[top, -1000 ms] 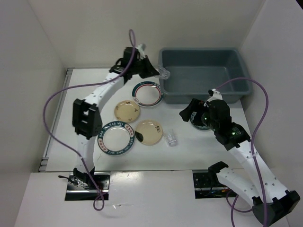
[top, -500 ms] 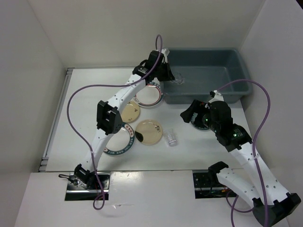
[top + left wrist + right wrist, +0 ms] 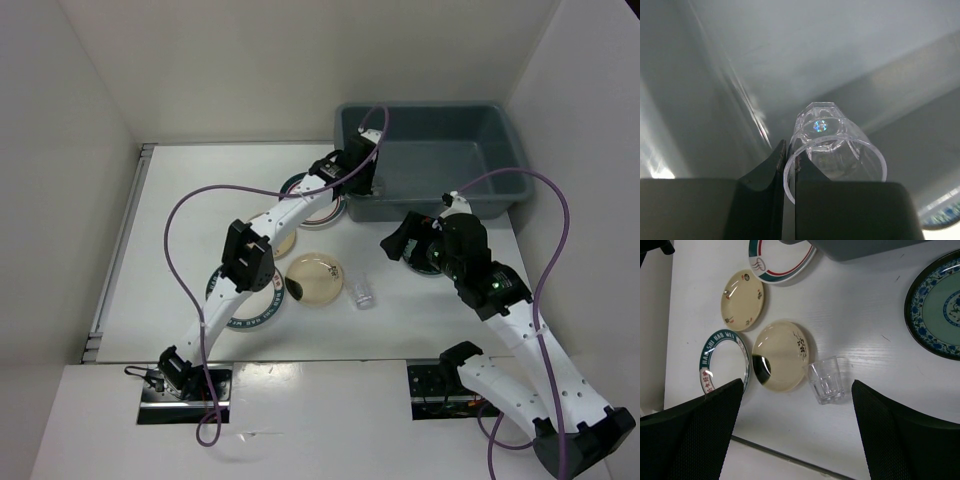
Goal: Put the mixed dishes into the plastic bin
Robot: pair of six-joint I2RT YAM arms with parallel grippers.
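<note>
L tool (image 3: 789, 154) w/ cup (image 3: 836, 150) over bin (image 3: 815, 45)

Your two arms have white shells with black joint blocks. Behind the left pincer (image 3: 358, 168), the left arm (image 3: 290, 205) trails a purple cable (image 3: 170, 222) down to a black base plate (image 3: 185, 385). Behind the right pincer (image 3: 397, 240), the right arm (image 3: 520, 330) has its own purple cable and a row of small dark holes along its white link. Close up, the left pincer's fingers (image 3: 760, 200) are smooth matte black wedges. The right pincer's are black with a fine dotted texture.
</note>
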